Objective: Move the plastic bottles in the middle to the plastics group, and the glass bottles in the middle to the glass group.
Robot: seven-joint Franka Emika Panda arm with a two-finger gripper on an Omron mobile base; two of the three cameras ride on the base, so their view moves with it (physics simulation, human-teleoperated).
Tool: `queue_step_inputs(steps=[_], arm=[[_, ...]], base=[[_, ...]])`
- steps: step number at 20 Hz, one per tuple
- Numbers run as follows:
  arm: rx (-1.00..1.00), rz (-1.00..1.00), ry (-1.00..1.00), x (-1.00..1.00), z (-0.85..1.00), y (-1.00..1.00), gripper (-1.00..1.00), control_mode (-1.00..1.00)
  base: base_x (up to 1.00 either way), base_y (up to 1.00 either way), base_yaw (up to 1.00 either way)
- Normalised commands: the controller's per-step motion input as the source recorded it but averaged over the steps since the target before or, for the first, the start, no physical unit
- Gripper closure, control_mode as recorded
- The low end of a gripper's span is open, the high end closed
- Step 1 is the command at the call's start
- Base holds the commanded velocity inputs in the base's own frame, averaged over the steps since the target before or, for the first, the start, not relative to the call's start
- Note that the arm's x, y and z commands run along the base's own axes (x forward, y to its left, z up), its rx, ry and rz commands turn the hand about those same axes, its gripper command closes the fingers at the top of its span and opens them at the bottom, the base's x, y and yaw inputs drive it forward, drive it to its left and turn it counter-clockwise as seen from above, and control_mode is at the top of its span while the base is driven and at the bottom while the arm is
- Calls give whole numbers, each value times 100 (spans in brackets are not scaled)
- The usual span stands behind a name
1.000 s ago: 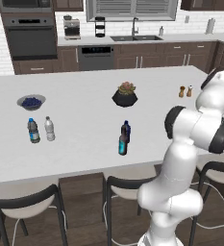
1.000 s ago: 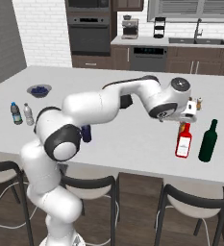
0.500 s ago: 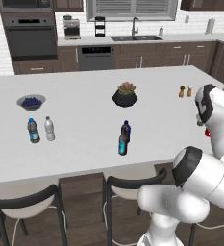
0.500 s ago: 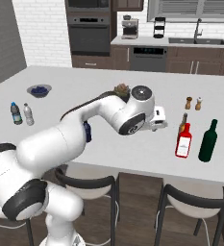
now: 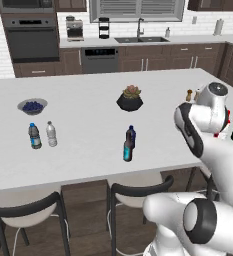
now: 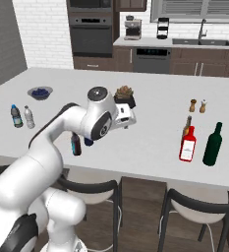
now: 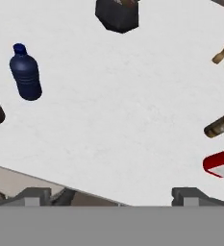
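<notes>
Hovering above the white worktop [image 6: 150,123] near its front edge, the gripper [image 7: 111,194] has its jaws spread wide with nothing between them, the two finger tips [image 7: 34,196] standing far apart at the bottom of the hand view. The stout navy-blue bottle [image 7: 25,72] stands upright in the middle of the worktop, just beside the slim dark bottle with a teal label [image 5: 127,149]. The red squarish bottle [image 6: 187,144] stands at the right end, just beside the amber-brown bottle [image 6: 187,126] behind it and near the dark green bottle [image 6: 213,144]. Two small shakers [image 6: 198,105] stand a little farther back. At the left end the blue-labelled water bottle [image 5: 34,136] and the pale water bottle [image 5: 51,133] stand side by side, in front of a bowl of dark berries [image 5: 32,105]. A dark pot with a succulent [image 5: 130,99] sits behind the middle bottles
</notes>
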Motion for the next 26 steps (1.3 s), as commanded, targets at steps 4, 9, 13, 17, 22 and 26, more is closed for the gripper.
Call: queue_step_inputs(steps=[4, 9, 13, 17, 22, 26], arm=[[1, 2, -3, 0, 54, 99, -100, -100], [0, 12, 1, -12, 13, 99, -100, -100], [1, 14, 0, 0, 0, 78, -100, -100], [3, 4, -7, 0, 7, 55, -100, -100], [11, 0, -3, 0, 1, 27, -100, -100], [0, -4, 22, 0, 8, 64, -100, -100]], base=[[0, 0, 0], [0, 0, 0], [0, 0, 0], [0, 0, 0], [0, 0, 0], [0, 0, 0]])
